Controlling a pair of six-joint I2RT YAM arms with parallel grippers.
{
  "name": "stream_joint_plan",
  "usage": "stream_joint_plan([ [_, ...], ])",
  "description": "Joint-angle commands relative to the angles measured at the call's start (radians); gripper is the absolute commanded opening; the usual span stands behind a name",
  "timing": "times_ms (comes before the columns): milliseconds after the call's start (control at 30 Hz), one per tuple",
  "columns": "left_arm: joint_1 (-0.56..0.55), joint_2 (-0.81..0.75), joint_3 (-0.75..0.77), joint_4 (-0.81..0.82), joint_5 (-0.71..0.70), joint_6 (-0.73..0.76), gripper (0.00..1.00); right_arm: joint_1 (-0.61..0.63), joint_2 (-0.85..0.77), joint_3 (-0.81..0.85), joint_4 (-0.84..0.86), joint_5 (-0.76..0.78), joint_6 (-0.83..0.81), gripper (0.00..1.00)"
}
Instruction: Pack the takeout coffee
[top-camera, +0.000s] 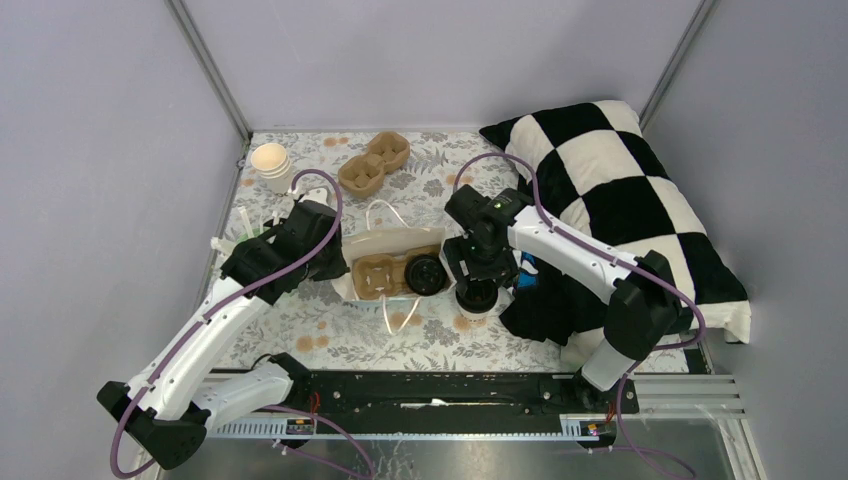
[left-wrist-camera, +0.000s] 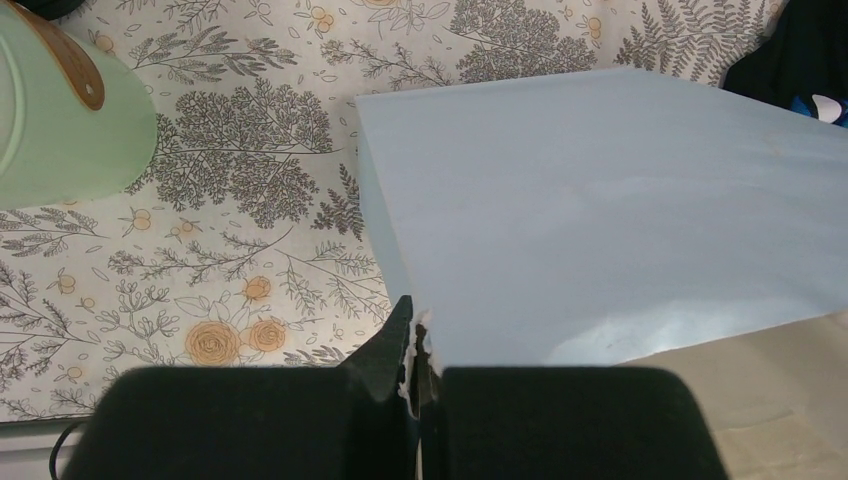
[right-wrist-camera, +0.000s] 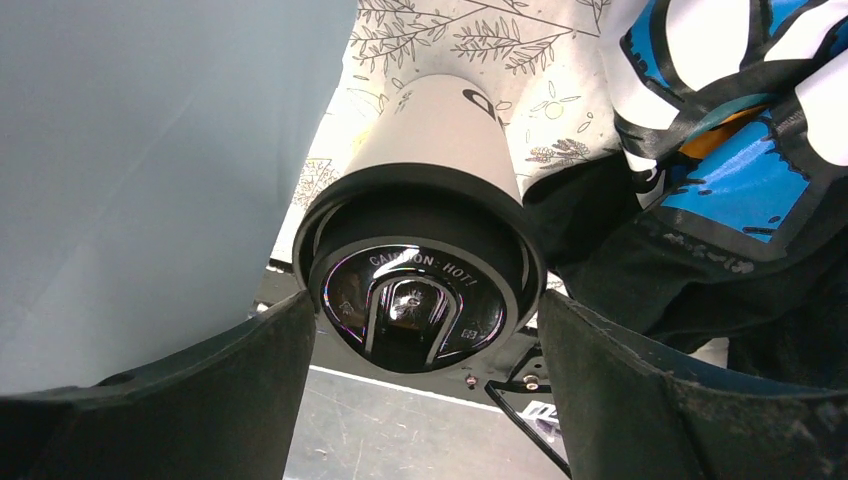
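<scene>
Two coffee cups matter here. One cup (top-camera: 425, 273) sits inside the open bag (top-camera: 395, 245), in the right pocket of a cardboard carrier (top-camera: 375, 275) whose left pocket looks empty. The other cup (right-wrist-camera: 430, 150) stands on the tabletop (top-camera: 330, 340) just right of the bag, its black lid facing up.

The right tool (right-wrist-camera: 422, 300) hangs over that second cup with its fingers spread wide, one on each side of the lid and very close to its rim. I cannot tell whether they press on it. The left tool (left-wrist-camera: 415, 335) is pinched together on the bag's left edge, likely to steady it and hold the mouth open.

The cup is probably light, with a thin paper wall that dents under a hard squeeze. The lid is glossy plastic, so likely slick, and only pressed on, so a pull on the lid alone could pop it off. The best hold is probably around the top rim, where lid and rolled paper edge stiffen each other. It needs gentle pressure and must stay upright, since hot liquid may be inside. The bag's soft paper wall could snag the cup on the way in.
</scene>
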Motion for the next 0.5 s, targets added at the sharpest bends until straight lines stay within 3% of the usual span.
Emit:
stream_joint_plan([
  [0, 0.003, 0.000, 0.022, -0.008, -0.029, -0.004, 0.00, 0.051, 0.018, 0.045, -0.039, 0.089, -0.016, 0.87],
  [467, 0.003, -0.002, 0.017, -0.008, -0.026, -0.008, 0.00, 0.093, -0.007, 0.101, -0.056, 0.134, 0.005, 0.91],
])
